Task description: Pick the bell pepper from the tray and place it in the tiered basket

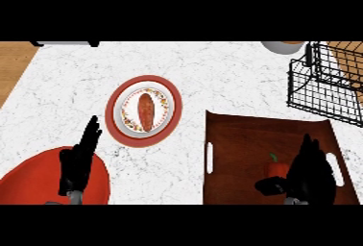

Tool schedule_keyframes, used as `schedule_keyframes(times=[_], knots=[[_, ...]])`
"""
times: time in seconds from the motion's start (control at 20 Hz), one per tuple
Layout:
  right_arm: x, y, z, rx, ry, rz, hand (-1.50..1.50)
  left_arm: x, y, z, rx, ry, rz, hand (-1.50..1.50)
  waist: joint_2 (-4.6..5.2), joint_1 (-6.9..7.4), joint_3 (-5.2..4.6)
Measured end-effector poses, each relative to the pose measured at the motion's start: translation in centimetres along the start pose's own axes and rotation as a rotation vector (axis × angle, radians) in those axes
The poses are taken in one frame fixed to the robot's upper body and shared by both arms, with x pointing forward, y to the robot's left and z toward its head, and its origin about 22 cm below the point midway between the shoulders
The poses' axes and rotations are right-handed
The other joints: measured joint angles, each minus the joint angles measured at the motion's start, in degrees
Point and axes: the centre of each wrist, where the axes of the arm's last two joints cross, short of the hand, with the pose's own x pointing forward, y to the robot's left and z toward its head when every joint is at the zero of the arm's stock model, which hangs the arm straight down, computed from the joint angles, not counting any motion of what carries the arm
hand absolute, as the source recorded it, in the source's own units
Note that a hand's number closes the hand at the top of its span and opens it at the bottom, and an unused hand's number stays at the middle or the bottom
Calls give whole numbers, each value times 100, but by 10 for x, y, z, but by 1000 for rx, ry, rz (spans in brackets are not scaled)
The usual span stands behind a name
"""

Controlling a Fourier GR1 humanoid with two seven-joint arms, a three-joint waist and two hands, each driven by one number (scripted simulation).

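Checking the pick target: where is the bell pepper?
In the head view, the bell pepper lies on the brown tray at lower right, just left of the right hand.

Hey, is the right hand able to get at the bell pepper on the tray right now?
Probably yes. The right hand is over the brown tray, immediately right of the bell pepper, its thumb reaching toward it. Nothing else sits between them.

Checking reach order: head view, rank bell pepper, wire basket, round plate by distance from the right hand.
From the right hand:
1. Bell pepper, on the tray right beside the hand.
2. Wire basket, up at the far right.
3. Round plate, across to the left.
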Motion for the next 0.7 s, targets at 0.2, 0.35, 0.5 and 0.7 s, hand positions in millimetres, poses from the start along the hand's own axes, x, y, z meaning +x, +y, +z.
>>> schedule_keyframes(times=[0.2, 0.35, 0.5, 0.7], knots=[[1, 6, -6, 51, 28, 40, -150, -3, -4, 3, 2, -7, 5, 0, -8, -26, 10], [-1, 10, -11, 84, 49, 61, -150, -3, -2, 4, 8, -12, 1, 0, -11, -38, 7], [3, 10, -13, 105, 51, 70, -150, -6, -4, 4, 11, -18, -9, 0, -14, -47, 18], [4, 14, -18, 134, 60, 84, -150, -6, -3, 5, 9, -16, -5, 0, -18, -50, 24]])
